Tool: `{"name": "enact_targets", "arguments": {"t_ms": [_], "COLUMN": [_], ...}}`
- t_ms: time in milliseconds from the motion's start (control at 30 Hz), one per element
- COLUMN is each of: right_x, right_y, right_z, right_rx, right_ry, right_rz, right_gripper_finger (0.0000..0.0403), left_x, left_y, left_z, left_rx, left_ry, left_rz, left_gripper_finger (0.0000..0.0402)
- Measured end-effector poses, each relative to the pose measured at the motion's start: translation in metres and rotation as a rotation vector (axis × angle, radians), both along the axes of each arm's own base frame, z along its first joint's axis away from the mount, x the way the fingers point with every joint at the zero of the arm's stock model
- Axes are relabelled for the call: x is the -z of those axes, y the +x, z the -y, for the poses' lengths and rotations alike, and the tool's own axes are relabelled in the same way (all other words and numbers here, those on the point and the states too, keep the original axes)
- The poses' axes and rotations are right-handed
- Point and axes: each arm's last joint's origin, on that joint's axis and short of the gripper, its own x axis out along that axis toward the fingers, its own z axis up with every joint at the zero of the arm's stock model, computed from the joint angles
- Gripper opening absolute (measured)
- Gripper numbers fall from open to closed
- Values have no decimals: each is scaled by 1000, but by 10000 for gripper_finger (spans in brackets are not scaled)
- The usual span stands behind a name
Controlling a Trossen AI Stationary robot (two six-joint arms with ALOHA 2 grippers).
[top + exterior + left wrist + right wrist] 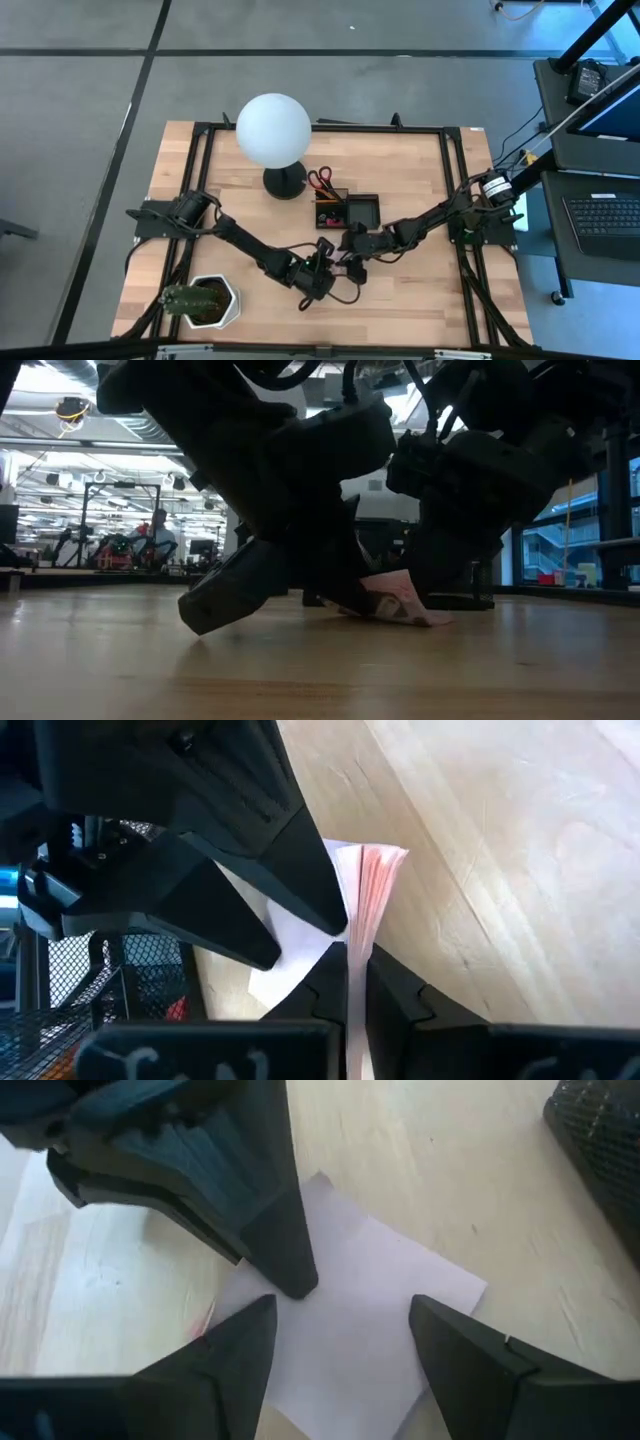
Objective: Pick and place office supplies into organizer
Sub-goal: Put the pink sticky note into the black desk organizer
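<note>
The pink sticky-note pad (350,1320) lies on the table just in front of the black organizer (365,212), where the two arms meet. My left gripper (355,960) comes from the table's left and near side and is shut on the pad. My right gripper (345,1315) comes from the right and is open, one finger over each side of the pad. The red-handled scissors (320,180) stand in the organizer's far end. In the high view both grippers (325,262) (350,250) cover the pad. My left gripper pinches an edge of the pad (352,935) between its two fingers, slanting down from the table's near left. The pad shows edge-on between them, its sheets fanning at the far end (378,870). The pad sits tilted, one end raised and the other (435,620) on the table. Whether my right gripper's fingertips (255,1315) touch the pad, I cannot tell.
A white globe lamp (273,130) on a round black base stands at the far middle, beside the organizer. A green plant in a white pot (203,302) sits at the near left corner. The organizer's mesh wall (600,1130) is close to both grippers.
</note>
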Motion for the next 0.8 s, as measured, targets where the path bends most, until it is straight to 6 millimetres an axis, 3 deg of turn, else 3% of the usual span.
{"name": "enact_targets", "arguments": {"t_ms": [133, 400, 600, 800], "right_x": [-9, -50, -74, -84], "right_y": [-5, -31, -63, -84], "right_z": [-5, -8, -7, -8], "right_rx": [-16, 26, 163, 260], "right_ry": [3, -26, -94, -111], "right_rz": [3, -39, -106, -142], "right_gripper_finger": [236, 236, 236, 236], "left_x": [-7, -30, -48, -79], "left_y": [-3, -7, 8, 28], "left_z": [0, -7, -15, -29], "left_rx": [-5, -52, -113, -266], "left_ry": [-8, -35, -7, 70], "left_rz": [-7, 13, 98, 244], "left_gripper_finger": [10, 8, 7, 7]}}
